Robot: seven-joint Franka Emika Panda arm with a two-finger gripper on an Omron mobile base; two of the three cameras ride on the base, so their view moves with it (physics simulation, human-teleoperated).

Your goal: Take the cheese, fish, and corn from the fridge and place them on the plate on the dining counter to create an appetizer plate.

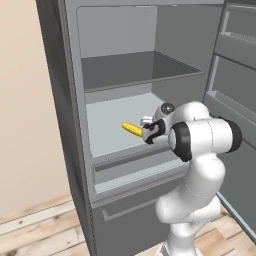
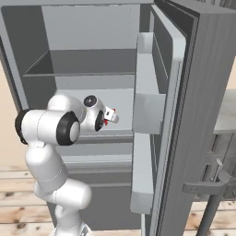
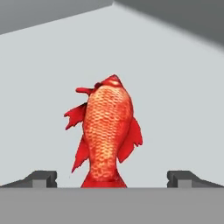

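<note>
Fish (image 3: 107,135) on fridge (image 1: 120,120) shelf — spread fingers (image 3: 41,178) straddling it.

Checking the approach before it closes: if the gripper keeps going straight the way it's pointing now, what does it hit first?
Most likely the fish: it lies centred between the open fingers on the fridge shelf, right ahead. How near it is remains unclear.

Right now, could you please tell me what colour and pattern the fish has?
The fish is red-orange with a scaly pattern and plain red fins, clearest in the hand view.
</note>
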